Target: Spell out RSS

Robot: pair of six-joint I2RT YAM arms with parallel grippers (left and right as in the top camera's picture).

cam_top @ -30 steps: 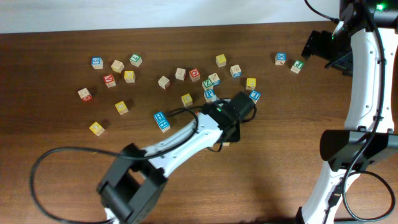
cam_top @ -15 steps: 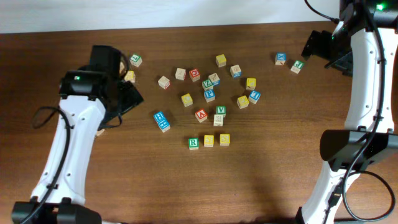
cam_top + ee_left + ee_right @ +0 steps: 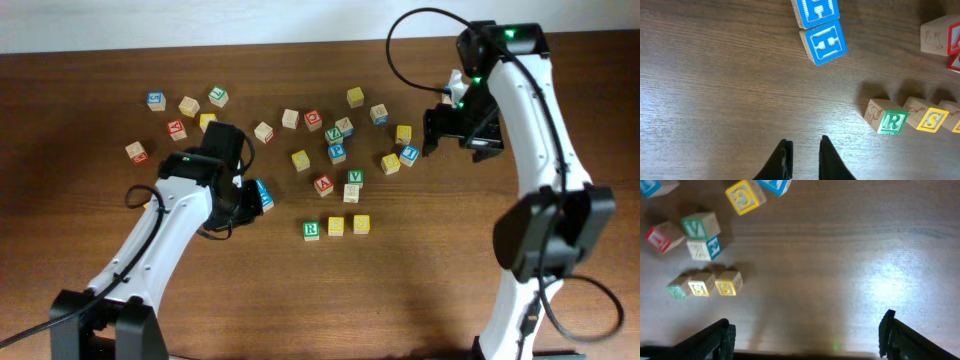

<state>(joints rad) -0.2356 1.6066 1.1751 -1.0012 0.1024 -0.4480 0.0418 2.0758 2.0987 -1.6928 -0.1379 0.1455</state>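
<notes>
A row of three blocks lies on the wooden table: a green R [image 3: 312,230], a yellow S [image 3: 336,227] and a second yellow S [image 3: 361,224], slightly apart side by side. The left wrist view shows the R [image 3: 890,122] and first S [image 3: 931,120] at right; the second S is cut by the edge. The right wrist view shows the row [image 3: 701,287] at left. My left gripper [image 3: 234,207] [image 3: 804,156] hovers left of the row, jaws narrowly apart and empty. My right gripper [image 3: 452,130] [image 3: 805,337] is wide open and empty, up and right of the row.
Two blue H blocks [image 3: 826,42] lie beside my left gripper [image 3: 261,194]. A cluster with a green V [image 3: 700,226], a red block [image 3: 660,236] and a yellow block [image 3: 745,197] sits just above the row. Several more blocks are scattered along the far side [image 3: 290,119].
My left arm has swung from the far left in toward the blue blocks. My right arm has come in from the back right corner over the table. The R S S row has not moved.
</notes>
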